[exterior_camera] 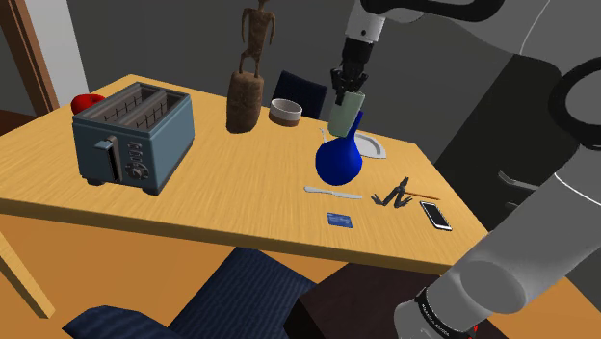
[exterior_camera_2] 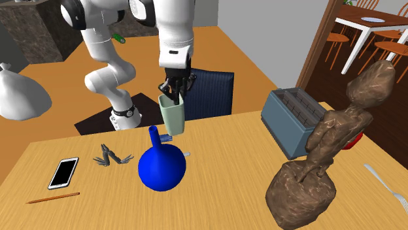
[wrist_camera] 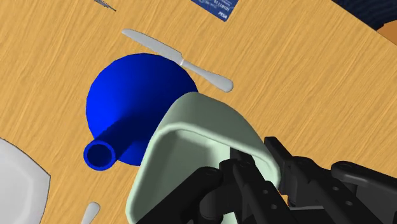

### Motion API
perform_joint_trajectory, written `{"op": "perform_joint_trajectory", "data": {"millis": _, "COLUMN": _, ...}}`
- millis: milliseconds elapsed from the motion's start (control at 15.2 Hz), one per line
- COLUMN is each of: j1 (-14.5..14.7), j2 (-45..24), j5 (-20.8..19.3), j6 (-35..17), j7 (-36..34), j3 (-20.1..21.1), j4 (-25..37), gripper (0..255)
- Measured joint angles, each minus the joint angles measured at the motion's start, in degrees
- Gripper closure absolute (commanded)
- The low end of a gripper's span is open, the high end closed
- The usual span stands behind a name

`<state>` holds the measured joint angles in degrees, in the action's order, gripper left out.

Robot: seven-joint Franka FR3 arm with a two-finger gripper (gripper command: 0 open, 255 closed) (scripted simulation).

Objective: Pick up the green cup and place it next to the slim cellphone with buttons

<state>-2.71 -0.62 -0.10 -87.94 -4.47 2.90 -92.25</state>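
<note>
Gripper (exterior_camera: pixel 343 96) has its jaws clamped on the pale green cup's (exterior_camera: pixel 345 117) rim; looks light, rigid, maybe slippery.

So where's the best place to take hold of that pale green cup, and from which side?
By its rim wall, from above. The cup stands upright with a wide open mouth and thin walls, so one finger can slip inside while the other presses on the outside. The gripper appears to hold it that way now, in the air above the blue vase.

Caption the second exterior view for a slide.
Black fingers clasp pale green cup above blue vase; cellphone lies on table.
</note>
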Motion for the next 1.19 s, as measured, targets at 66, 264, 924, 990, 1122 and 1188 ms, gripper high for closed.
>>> {"op": "perform_joint_trajectory", "data": {"millis": 66, "j1": -0.21, "j2": 2.63, "j5": 0.09, "j6": -1.15, "j7": 0.41, "j3": -0.21, "j4": -3.76, "gripper": 255}}
{"op": "perform_joint_trajectory", "data": {"millis": 264, "j1": -1.65, "j2": 8.79, "j5": -0.11, "j6": -1.61, "j7": 3.48, "j3": -1.86, "j4": -10.41, "gripper": 255}}
{"op": "perform_joint_trajectory", "data": {"millis": 924, "j1": -5.50, "j2": 25.84, "j5": -3.01, "j6": -1.58, "j7": 12.42, "j3": -7.59, "j4": -27.23, "gripper": 255}}
{"op": "perform_joint_trajectory", "data": {"millis": 990, "j1": -5.91, "j2": 27.20, "j5": -3.50, "j6": -1.08, "j7": 13.40, "j3": -8.28, "j4": -28.04, "gripper": 255}}
{"op": "perform_joint_trajectory", "data": {"millis": 1122, "j1": -6.75, "j2": 29.91, "j5": -4.54, "j6": -0.71, "j7": 15.27, "j3": -9.62, "j4": -30.28, "gripper": 255}}
{"op": "perform_joint_trajectory", "data": {"millis": 1188, "j1": -7.12, "j2": 31.57, "j5": -5.03, "j6": 0.07, "j7": 16.02, "j3": -10.12, "j4": -31.11, "gripper": 255}}
